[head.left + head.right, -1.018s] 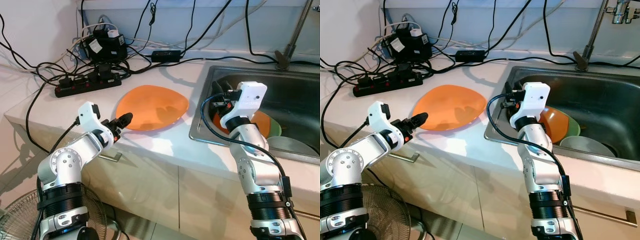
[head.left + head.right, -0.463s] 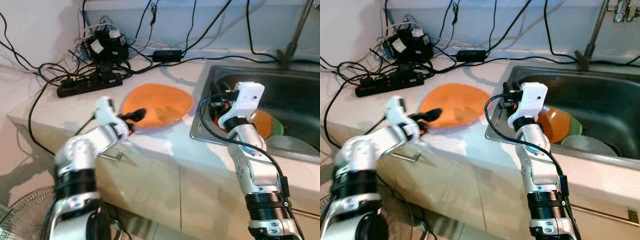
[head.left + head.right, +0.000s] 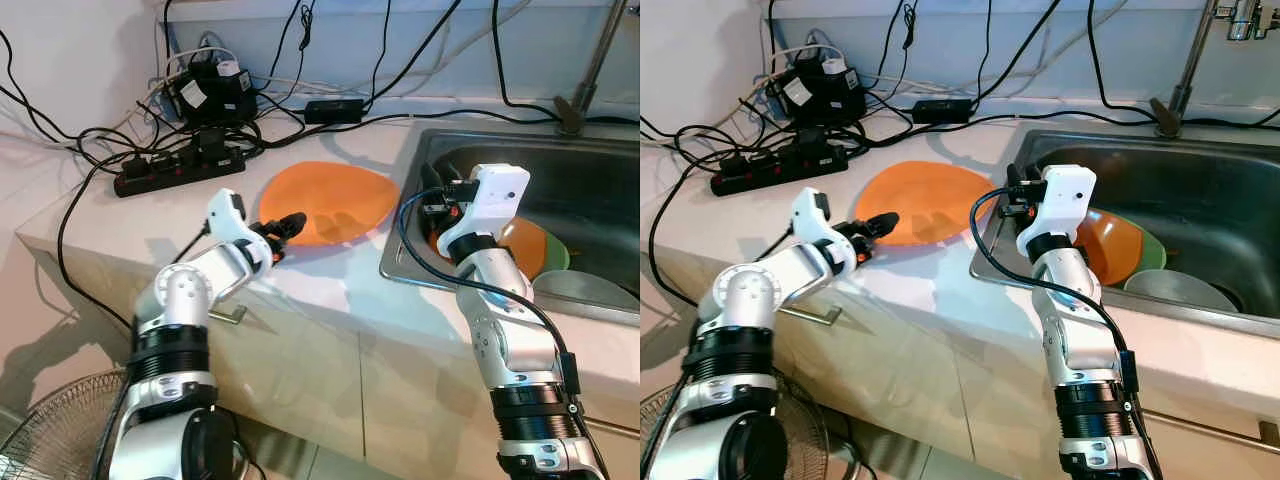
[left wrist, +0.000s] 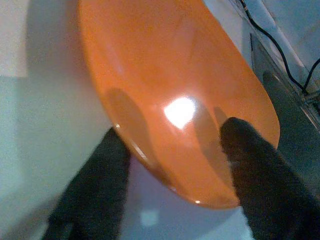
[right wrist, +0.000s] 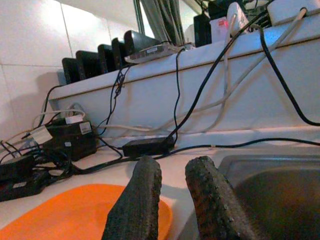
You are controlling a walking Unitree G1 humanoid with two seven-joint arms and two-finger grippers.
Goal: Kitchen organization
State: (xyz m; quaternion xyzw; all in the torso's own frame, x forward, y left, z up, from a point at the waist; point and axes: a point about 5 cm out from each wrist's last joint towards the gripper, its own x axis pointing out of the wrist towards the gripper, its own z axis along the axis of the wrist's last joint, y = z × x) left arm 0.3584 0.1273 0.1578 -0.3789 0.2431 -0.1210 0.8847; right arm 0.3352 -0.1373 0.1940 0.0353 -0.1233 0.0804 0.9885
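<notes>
An orange plate lies on the white counter just left of the steel sink, its near edge raised a little. My left gripper is open at that near rim. The left wrist view has one black finger under the orange plate and the other on top of it. My right gripper hovers over the sink's left edge, pointing towards the back wall. Its two fingers stand close together with nothing between them.
In the sink lie an orange bowl, a green bowl and a metal dish. A black power strip, adapters and many cables crowd the back left of the counter. A fan stands on the floor at lower left.
My left arm has swung to the right, and the orange plate has shifted with it towards the sink. The right arm has stayed where it was.
</notes>
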